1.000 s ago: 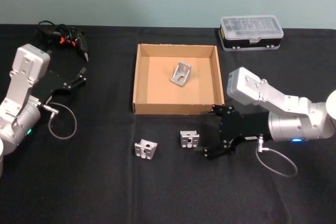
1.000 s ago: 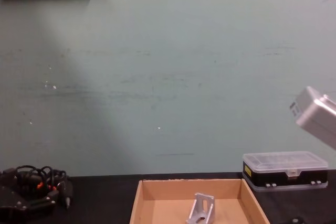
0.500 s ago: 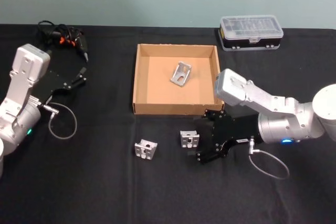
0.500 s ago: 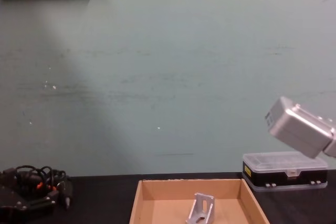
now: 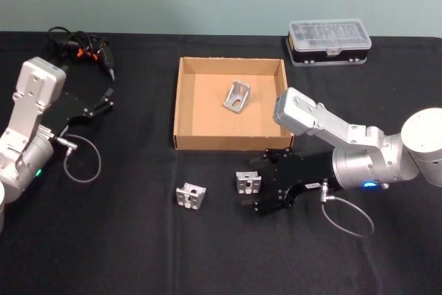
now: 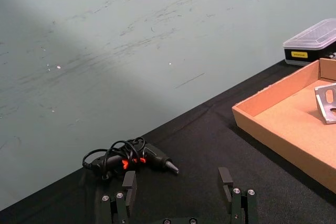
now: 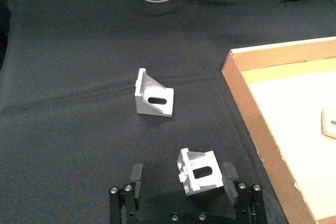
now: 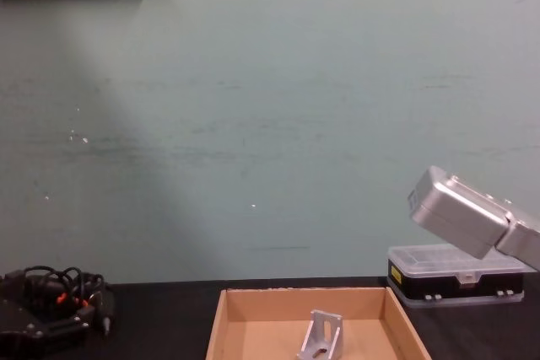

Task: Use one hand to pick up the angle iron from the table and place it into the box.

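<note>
**Right gripper brackets the angle iron; grasp not yet made**

Nearest us, the right gripper (image 7: pixel 182 176) sits low over the table (image 5: pixel 138 246), its fingers (image 7: pixel 135 174) spread wide and holding nothing. The angle iron (image 7: pixel 199 178) stands between them, closer to one finger than the other. We judge this the pre-grasp step: the next move calls for closing squarely on the bracket's sides, then lifting high enough to clear the box wall. A second angle iron (image 5: pixel 191 196) lies on the table just to its left. Beyond, the box (image 5: pixel 178 108) already holds a third piece (image 5: pixel 237 97). The left gripper (image 6: pixel 177 179) sits parked at the table's left, fingers wide apart and empty.
</note>
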Motion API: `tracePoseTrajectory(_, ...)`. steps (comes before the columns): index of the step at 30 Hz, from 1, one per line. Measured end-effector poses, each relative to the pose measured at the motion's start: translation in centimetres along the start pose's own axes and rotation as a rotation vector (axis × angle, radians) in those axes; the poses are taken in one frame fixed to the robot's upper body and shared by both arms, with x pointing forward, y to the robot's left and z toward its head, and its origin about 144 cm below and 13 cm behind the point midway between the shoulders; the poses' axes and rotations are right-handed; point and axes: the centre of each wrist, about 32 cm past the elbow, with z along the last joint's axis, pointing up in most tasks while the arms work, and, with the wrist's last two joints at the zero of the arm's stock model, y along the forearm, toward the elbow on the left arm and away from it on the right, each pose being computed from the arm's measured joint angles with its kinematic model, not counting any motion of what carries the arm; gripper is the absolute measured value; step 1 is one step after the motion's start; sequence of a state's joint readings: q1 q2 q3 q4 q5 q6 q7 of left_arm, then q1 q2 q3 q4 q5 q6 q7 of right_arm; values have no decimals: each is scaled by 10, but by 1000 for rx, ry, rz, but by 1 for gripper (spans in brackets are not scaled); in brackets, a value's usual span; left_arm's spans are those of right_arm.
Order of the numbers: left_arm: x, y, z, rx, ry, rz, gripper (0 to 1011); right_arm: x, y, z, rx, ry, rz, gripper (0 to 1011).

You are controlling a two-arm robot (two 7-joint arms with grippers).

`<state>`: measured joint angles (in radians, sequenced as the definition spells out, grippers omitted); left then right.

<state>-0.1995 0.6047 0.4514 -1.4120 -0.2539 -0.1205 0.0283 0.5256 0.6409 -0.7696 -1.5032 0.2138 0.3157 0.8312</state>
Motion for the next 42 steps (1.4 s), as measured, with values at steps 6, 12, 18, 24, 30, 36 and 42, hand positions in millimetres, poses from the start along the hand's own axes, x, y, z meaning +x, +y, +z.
tracePoseTrajectory(6,0,0,0,0,0,0,1011,0,-1,0,2,-4,-1,853)
tracePoseTrajectory(12,0,0,0,0,0,0,1011,0,-1,0,2,-7,-1,664)
tracePoseTrajectory(18,0,0,0,0,0,0,1011,-1,-1,0,3,-9,-2,460)
tracePoseTrajectory(24,0,0,0,0,0,0,1011,-1,-2,0,4,-10,-2,301)
tracePoseTrajectory(30,0,0,0,0,0,0,1011,-1,-2,0,4,-11,-2,92)
tracePoseTrajectory(36,0,0,0,0,0,0,1011,-1,-2,0,3,-12,-3,57)
tracePoseTrajectory(42,0,0,0,0,0,0,1011,0,-5,2,28,-7,-7,57)
